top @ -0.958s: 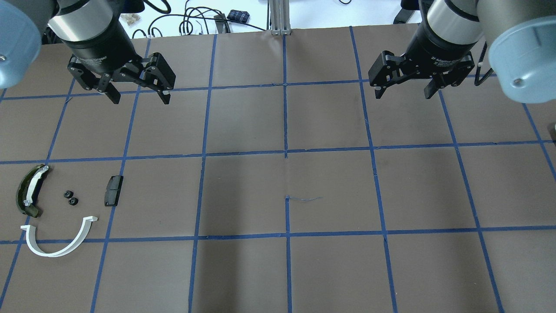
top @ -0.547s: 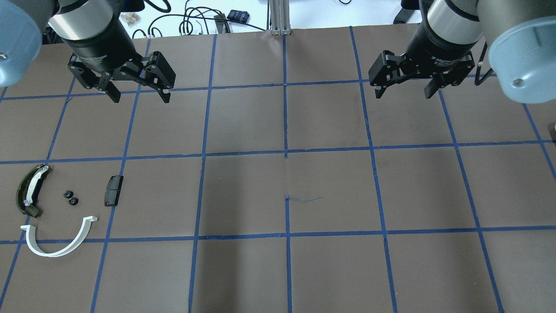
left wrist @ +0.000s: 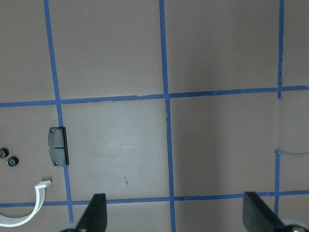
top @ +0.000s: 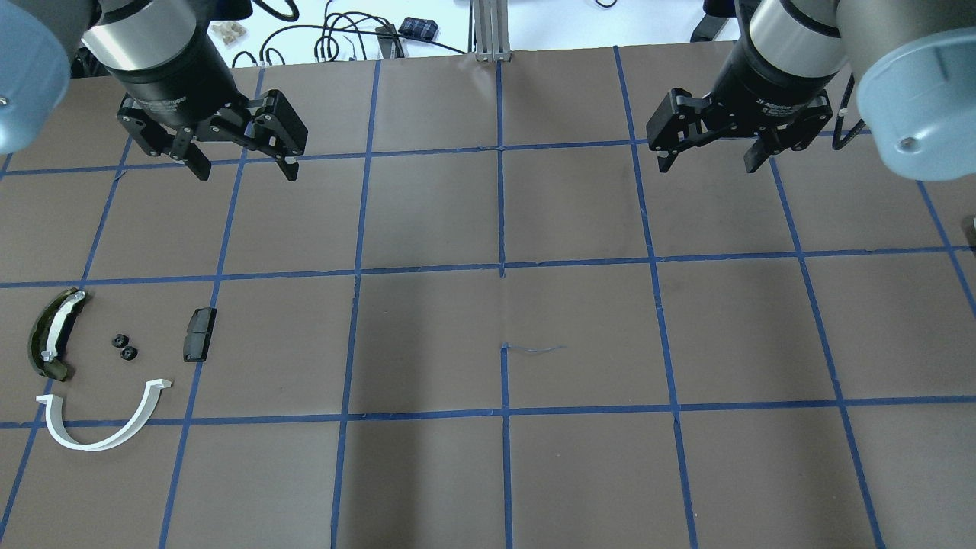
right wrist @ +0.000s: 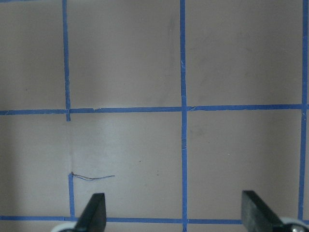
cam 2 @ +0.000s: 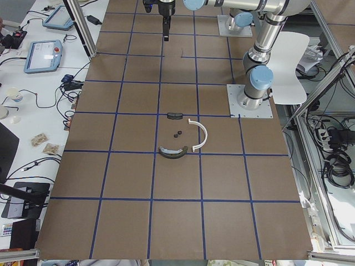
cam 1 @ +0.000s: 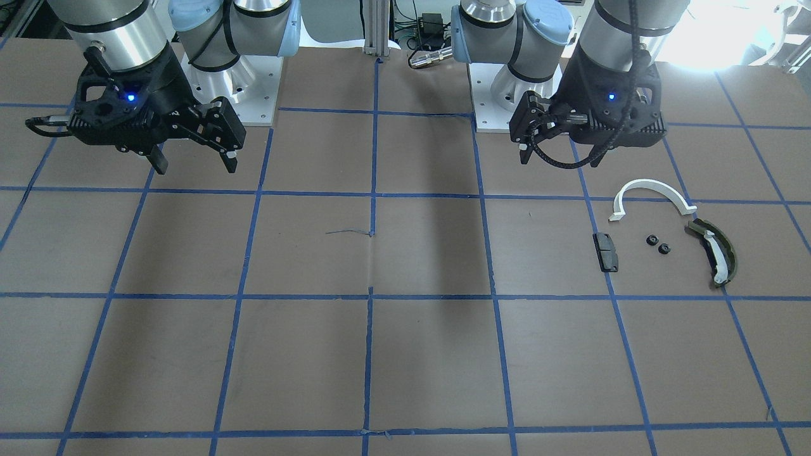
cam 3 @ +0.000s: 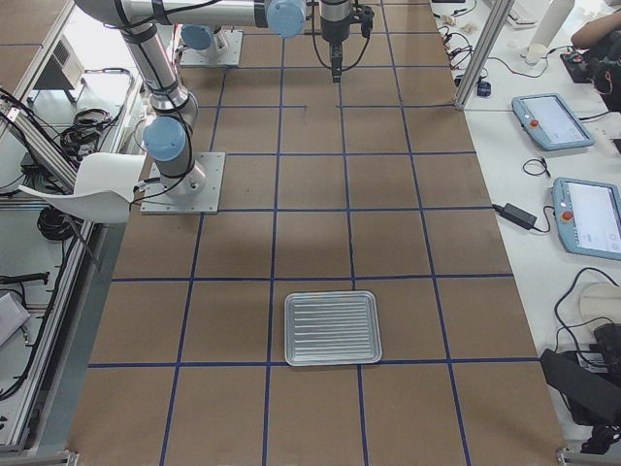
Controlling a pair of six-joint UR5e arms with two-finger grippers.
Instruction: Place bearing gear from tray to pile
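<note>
The pile lies at the table's left: a white half-ring arc, a dark olive curved piece, a black block and two small black bearing gears. They also show in the front-facing view, with the gears between the block and the olive piece. The silver ribbed tray shows only in the exterior right view and looks empty. My left gripper hangs open and empty, high above the table. My right gripper is open and empty at the far right.
Blue tape lines mark a grid on the brown table top. Cables and small items lie beyond the far edge, beside an aluminium post. The arm bases stand at the robot's side of the table.
</note>
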